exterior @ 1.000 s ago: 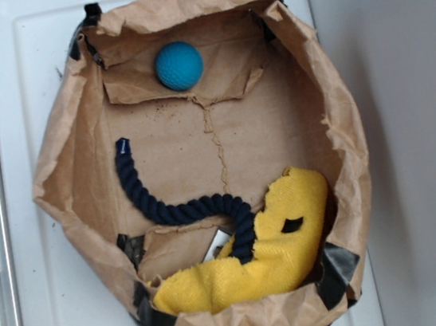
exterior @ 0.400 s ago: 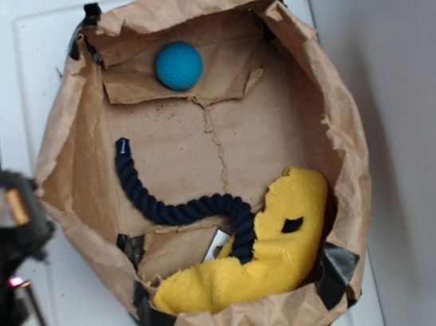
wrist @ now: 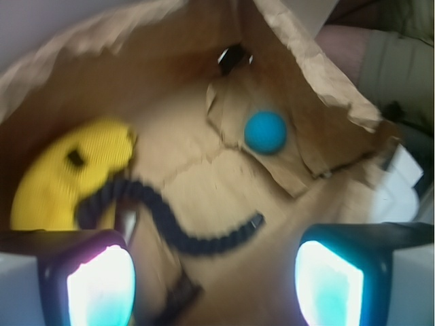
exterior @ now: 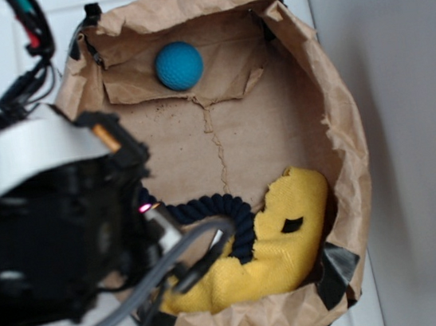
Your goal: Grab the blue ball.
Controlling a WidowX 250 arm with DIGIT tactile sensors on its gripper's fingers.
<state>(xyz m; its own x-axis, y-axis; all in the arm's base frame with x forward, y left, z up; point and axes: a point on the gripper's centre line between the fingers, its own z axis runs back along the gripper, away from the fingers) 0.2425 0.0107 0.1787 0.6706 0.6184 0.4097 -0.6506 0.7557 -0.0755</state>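
At the far end of the brown paper bag [exterior: 331, 108], which lies opened out on the white counter [exterior: 12, 61], the blue ball [exterior: 179, 65] rests on a folded paper flap, touching nothing else. A dark navy rope [exterior: 216, 207] curves across the middle of the bag floor, and its near end lies over a crumpled yellow cloth [exterior: 285, 242] in the near right part of the bag. The robot arm [exterior: 50, 233] reaches in from the left and covers the left side of the bag and part of the rope.

In the wrist view the tool [wrist: 214, 285] stands wide, its two fingers [wrist: 100, 284] well apart at the lower corners and nothing between them. Between and beyond them lie the rope [wrist: 170, 221], the cloth [wrist: 64, 170] to the left, and the ball [wrist: 265, 131] farther off to the right, well apart from the tool.
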